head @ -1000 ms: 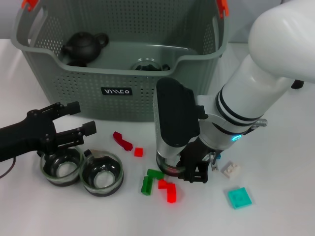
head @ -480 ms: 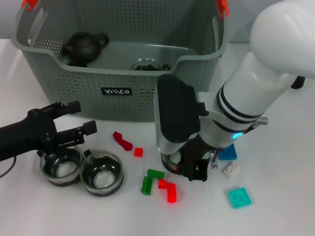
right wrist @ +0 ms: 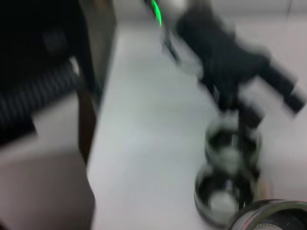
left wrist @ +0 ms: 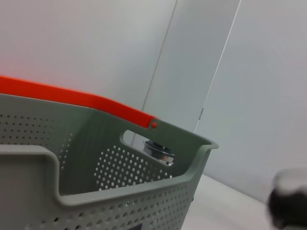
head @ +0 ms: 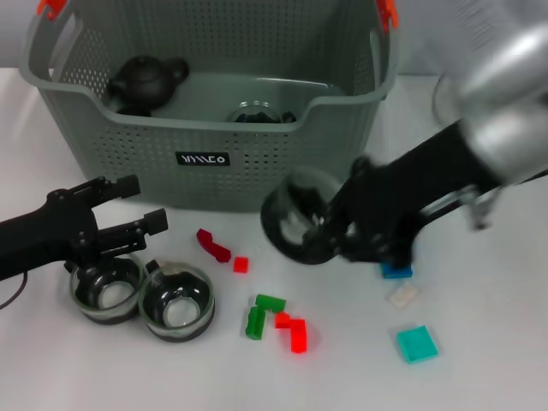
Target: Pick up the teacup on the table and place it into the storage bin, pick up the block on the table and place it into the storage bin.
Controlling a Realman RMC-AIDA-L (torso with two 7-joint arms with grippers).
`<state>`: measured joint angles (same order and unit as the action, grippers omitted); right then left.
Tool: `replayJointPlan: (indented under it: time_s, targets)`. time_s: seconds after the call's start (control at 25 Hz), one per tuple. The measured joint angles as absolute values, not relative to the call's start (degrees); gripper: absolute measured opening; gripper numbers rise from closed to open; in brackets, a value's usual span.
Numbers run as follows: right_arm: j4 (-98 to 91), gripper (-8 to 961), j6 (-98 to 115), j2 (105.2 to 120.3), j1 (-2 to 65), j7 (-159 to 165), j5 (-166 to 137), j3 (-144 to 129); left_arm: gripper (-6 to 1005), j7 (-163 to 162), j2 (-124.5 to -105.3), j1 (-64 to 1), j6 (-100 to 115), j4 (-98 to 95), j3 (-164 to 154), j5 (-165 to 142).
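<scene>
The grey storage bin (head: 214,163) stands at the back, its orange handle (left wrist: 72,96) showing in the left wrist view. My right gripper (head: 325,233) is in fast motion in front of the bin, shut on a glass teacup (head: 294,224) held off the table; the cup's rim (right wrist: 268,218) shows in the right wrist view. Two more teacups (head: 107,291) (head: 177,306) sit front left, just under my open left gripper (head: 128,210). Loose blocks lie on the table: dark red (head: 212,245), small red (head: 241,265), green (head: 255,322), red (head: 293,331), blue (head: 396,271), white (head: 401,294), teal (head: 417,344).
Inside the bin sit a black teapot (head: 145,81) and another glass cup (head: 257,113). The bin's front wall stands close behind the lifted cup. White tabletop stretches to the right of the bin.
My right arm has swung up and turned, lifting the teacup off the table from beside the green and red blocks toward the bin's front. The blue block is uncovered. The left arm is still.
</scene>
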<state>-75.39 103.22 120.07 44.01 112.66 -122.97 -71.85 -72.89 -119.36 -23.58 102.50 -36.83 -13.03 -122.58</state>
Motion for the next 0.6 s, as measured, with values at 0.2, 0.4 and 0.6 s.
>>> replayJointPlan:
  time_s: [0.2, 0.4, 0.6]
  targets:
    - [-75.4, 54, 113.5, 119.31, 41.1, 107.1, -113.2, -55.6, 842, -73.0, -119.33, -24.0, 102.4, -36.8, -13.3, -122.6]
    - [-73.2, 54, 113.4, 116.65, 35.5, 103.9, -99.0, -53.0, 841, -73.1, -119.28, -24.3, 102.3, -36.8, -13.4, -122.6]
    - [-73.2, 55, 110.4, 119.41, 34.8, 103.1, -92.7, -47.8, 841, -73.1, -119.29, -24.8, 102.3, -36.8, -13.4, -122.6]
